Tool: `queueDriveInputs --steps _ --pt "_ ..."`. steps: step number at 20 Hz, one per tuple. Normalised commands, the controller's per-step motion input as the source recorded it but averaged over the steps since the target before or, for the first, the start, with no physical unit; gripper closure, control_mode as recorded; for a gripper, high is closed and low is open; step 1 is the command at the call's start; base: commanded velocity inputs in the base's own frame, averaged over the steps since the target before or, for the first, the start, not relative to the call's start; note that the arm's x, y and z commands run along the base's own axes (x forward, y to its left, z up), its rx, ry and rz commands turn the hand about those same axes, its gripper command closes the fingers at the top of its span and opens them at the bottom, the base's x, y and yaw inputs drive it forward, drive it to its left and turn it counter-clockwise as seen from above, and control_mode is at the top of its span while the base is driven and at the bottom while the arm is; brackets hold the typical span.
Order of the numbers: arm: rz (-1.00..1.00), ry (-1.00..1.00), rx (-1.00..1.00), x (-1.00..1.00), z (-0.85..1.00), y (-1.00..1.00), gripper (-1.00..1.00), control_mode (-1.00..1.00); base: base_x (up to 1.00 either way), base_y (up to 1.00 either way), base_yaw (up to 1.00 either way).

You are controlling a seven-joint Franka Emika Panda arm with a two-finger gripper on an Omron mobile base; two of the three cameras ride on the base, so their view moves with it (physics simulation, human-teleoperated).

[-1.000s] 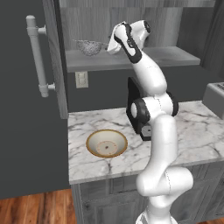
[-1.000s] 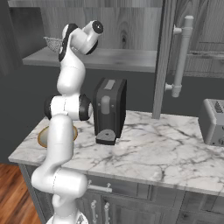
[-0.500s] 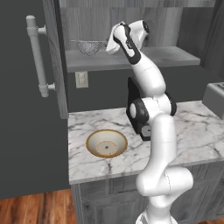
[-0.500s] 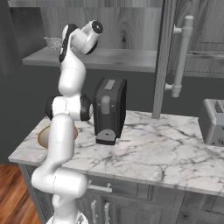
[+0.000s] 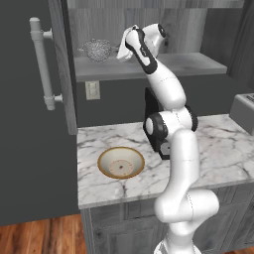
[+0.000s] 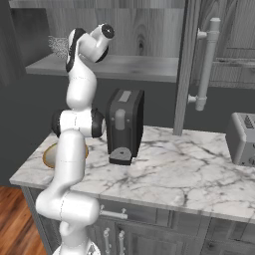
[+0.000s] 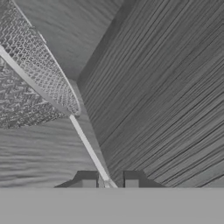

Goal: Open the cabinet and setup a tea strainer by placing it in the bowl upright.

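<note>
Evidently light and springy, the tea strainer [image 7: 30,83] is best held by its thin stiff handle [image 7: 89,151], which the gripper [image 7: 110,183] pinches.

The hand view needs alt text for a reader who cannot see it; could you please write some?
The tool has its tips close around the thin handle of the tea strainer, whose mesh basket lies at upper left on the grey wood-grain cabinet shelf.
</note>
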Motion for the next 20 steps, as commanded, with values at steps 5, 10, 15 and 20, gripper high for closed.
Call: queueDriveInputs --steps 5,10,15,20 --pt "0.0 0.0 0.0 -0.01 0.0 0.05 1.0 -1.0 0.0 0.0 0.0" --pt "0.0 -0.09 0.0 -0.25 0.13 0.0 1.0 -1.0 0.0 0.0 0.0" --pt "0.0 -0.18 -0.02 -0.31 0.05 0.0 1.0 -1.0 0.0 0.0 0.0" --pt "0.0 -0.13 0.0 -0.47 -0.02 0.0 1.0 -1.0 0.0 0.0 0.0"
